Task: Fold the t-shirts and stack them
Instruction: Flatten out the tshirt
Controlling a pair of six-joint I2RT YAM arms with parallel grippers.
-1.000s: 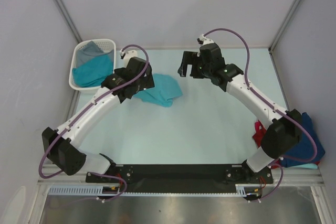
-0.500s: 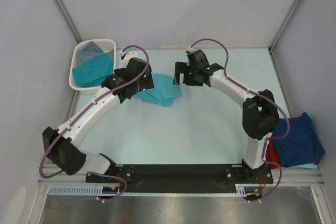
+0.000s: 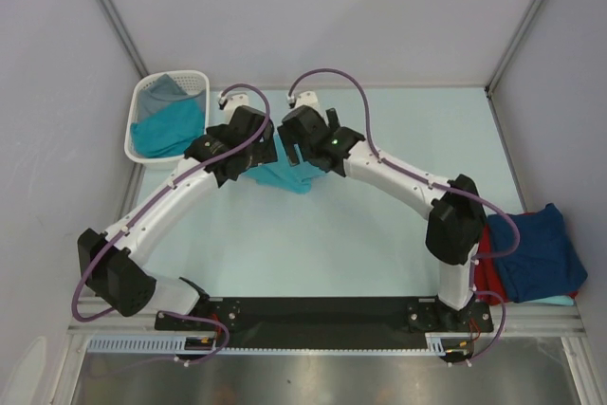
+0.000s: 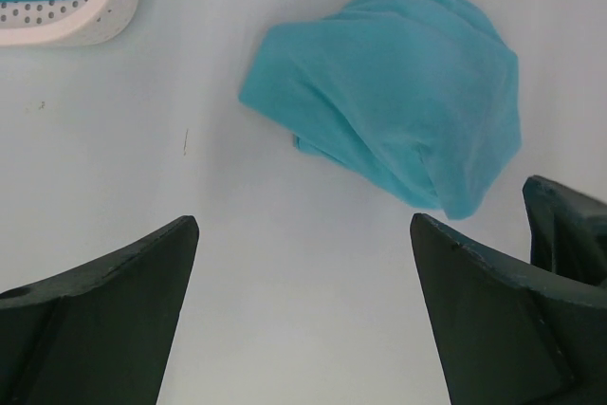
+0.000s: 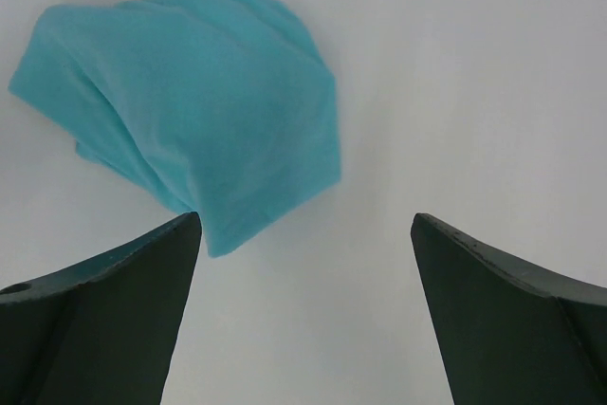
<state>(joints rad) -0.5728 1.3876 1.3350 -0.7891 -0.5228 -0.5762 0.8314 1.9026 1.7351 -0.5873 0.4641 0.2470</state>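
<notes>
Tabletop (image 3: pixel 427 125): teal tee (image 4: pixel 398 101) nr centre, basket (image 4: pixel 57 22) far-left corner

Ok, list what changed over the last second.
The right gripper swung left and now hangs open over the crumpled teal cloth t-shirt; nothing was grasped. The open left gripper, that shirt, the white slotted plastic basket and the navy blue cloth t-shirt stayed put.

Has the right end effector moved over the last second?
Yes. The right end effector swung left, toward the white basket, and now hangs open over the crumpled teal t-shirt, beside the left end effector.
</notes>
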